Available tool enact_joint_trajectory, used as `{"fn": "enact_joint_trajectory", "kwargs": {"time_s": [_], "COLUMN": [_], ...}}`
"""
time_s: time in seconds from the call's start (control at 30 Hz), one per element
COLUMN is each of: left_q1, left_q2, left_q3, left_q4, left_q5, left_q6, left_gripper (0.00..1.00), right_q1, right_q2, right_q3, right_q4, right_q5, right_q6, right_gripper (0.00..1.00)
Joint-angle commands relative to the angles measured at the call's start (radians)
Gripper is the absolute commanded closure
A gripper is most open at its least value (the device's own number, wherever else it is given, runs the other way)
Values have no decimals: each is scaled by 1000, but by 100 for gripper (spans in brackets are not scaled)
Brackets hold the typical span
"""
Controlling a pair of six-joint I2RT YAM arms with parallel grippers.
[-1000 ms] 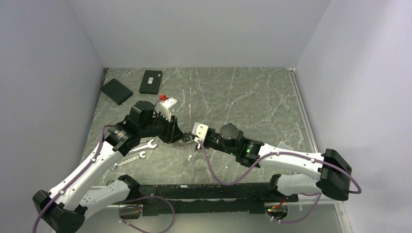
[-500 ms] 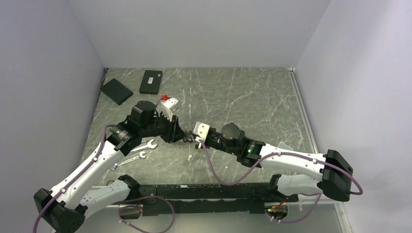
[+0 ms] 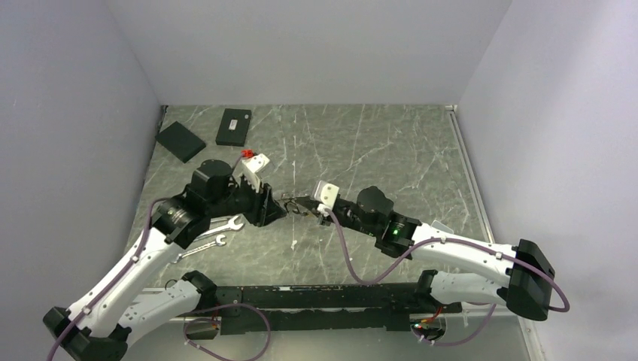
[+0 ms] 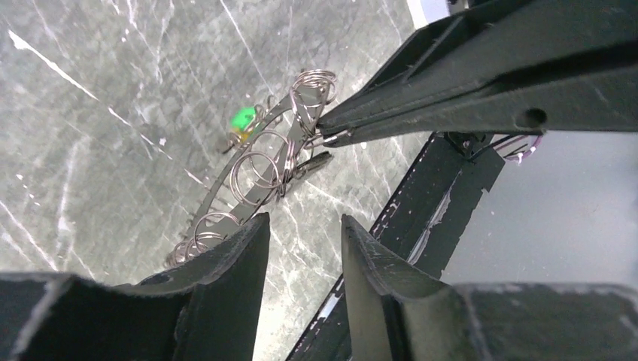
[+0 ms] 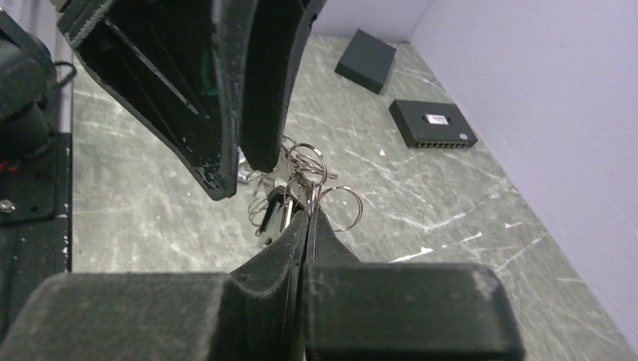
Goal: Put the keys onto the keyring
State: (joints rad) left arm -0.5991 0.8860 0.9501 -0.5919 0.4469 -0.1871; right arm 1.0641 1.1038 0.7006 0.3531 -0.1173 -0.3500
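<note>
Right up close, my right gripper point(image 5: 305, 226) is clenched, its two fingertips pressed flat together on a thin wire loop of the keyring point(image 4: 259, 169), which hangs clear of the table point(image 3: 376, 150) between my two arms. From the left wrist view the keyring shows as a dark toothed curve seen almost edge-on, with several bright wire loops point(image 5: 342, 207) threaded along it, a few dark keys point(image 5: 272, 212) dangling beside them, and a small green tag point(image 4: 242, 118) at its far side. Just past it, my left gripper point(image 4: 305, 248) stands released, jaws apart with nothing between them, its fingertips near the bunch but not touching it. Judging by this, much of the job looks done, since a good number of keys already ride on the ring. Whether every one is on I cannot tell: a small pale bit point(image 3: 293, 244) lies on the table below the bunch, too small to name. If it is a key, it has yet to be picked up and threaded on. Further to the left lie two silver wrenches point(image 3: 218, 226), and by the far wall sit two flat black boxes point(image 3: 234, 126).
</note>
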Motion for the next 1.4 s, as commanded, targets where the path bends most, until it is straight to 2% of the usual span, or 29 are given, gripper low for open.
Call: {"fn": "enact_joint_trajectory", "kwargs": {"time_s": [0.0, 0.13, 0.27, 0.47, 0.57, 0.63, 0.77, 0.93, 1.1, 1.23, 1.3, 1.33, 1.37], "left_q1": [4, 4, 4, 4, 4, 4, 4, 4, 4, 4, 4, 4, 4], "left_q2": [-65, -85, -120, -158, -192, -216, -256, -279, -261, -195, -180, -179, -180], "left_q3": [39, -8, -67, -49, -35, -43, -102, -138, -167, -147, -148, -148, -148], "left_q4": [8, 32, 102, 23, -34, -63, -58, -46, -29, -46, -42, -42, -41], "left_q5": [-22, 34, 85, 22, -49, -100, -158, -183, -191, -164, -149, -145, -146], "left_q6": [50, 26, -22, 5, 27, 40, 61, 74, 91, 102, 106, 106, 106], "left_gripper": [54, 52, 51, 51, 50, 50, 50, 50, 50, 51, 51, 51, 51], "right_q1": [-23, -33, -39, -92, -111, -115, -190, -320, -477, -568, -584, -589, -589], "right_q2": [-29, -32, 0, 67, 110, 117, 188, 395, 580, 673, 700, 711, 715], "right_q3": [-2, 7, 52, 125, 185, 171, 144, 165, 171, 154, 164, 177, 187], "right_q4": [148, 162, 107, -15, -149, -179, -146, -56, 93, 266, 273, 255, 230], "right_q5": [-125, -142, -100, -90, -126, -115, -148, -242, -290, -407, -434, -433, -428], "right_q6": [87, 127, 168, 314, 361, 406, 566, 723, 787, 842, 836, 826, 816], "right_gripper": [100, 100, 100, 100, 100, 100, 100, 100, 100, 100, 86, 75, 58]}}
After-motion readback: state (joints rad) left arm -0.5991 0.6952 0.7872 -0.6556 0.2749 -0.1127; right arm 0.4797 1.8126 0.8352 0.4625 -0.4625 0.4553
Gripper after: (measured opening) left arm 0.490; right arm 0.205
